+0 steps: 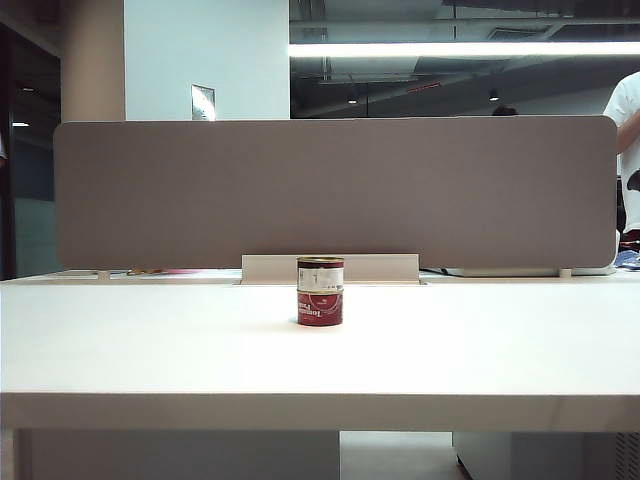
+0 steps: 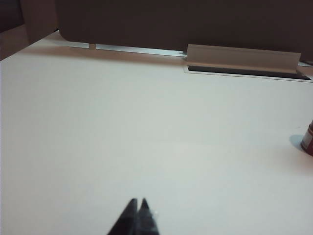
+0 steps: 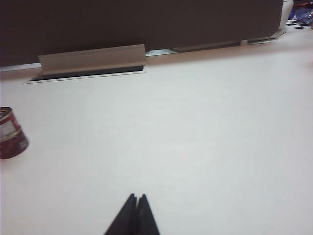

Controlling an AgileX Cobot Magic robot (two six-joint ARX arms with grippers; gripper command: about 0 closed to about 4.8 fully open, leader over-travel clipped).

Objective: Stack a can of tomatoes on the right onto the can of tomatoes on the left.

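Two red tomato cans stand stacked at the middle of the white table (image 1: 150, 340): the upper can (image 1: 320, 273) sits upright on the lower can (image 1: 320, 306). The right wrist view catches the stack (image 3: 11, 134) at its edge, and the left wrist view shows only a sliver of a red can (image 2: 308, 139). Neither arm appears in the exterior view. My left gripper (image 2: 138, 201) is shut and empty over bare table, far from the cans. My right gripper (image 3: 136, 197) is likewise shut with nothing in it, well back from the stack.
A grey partition panel (image 1: 330, 190) runs along the table's far edge. A raised cable-tray flap (image 1: 330, 268) stands just behind the cans. A person in a white shirt (image 1: 628, 110) is at the far right behind the panel.
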